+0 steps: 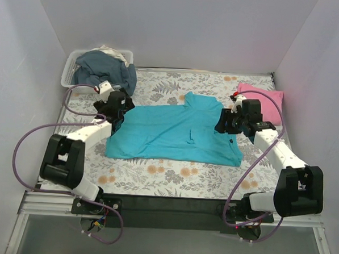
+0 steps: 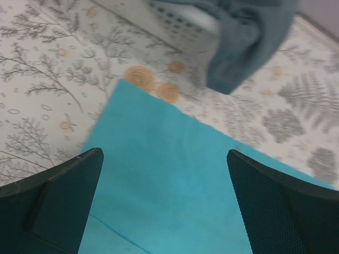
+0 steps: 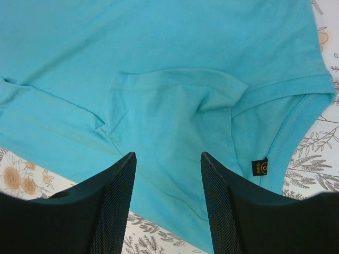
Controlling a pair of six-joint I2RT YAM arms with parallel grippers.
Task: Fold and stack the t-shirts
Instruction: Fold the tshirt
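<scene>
The turquoise t-shirt [image 1: 175,130] lies spread across the middle of the floral table, partly folded, with a sleeve flap near its centre. It also shows in the left wrist view [image 2: 175,180] and in the right wrist view [image 3: 159,79], where a small black label sits near the collar. My left gripper [image 1: 118,114] is open over the shirt's left edge, holding nothing [image 2: 164,174]. My right gripper [image 1: 225,125] is open over the shirt's right side near the collar [image 3: 168,174]. The pink t-shirt [image 1: 263,101] lies folded at the back right.
A white plastic bin [image 1: 76,71] with dark blue-grey clothes [image 1: 107,69] stands at the back left; some cloth hangs over its side [image 2: 243,42]. White walls enclose the table. Purple cables loop beside both arms.
</scene>
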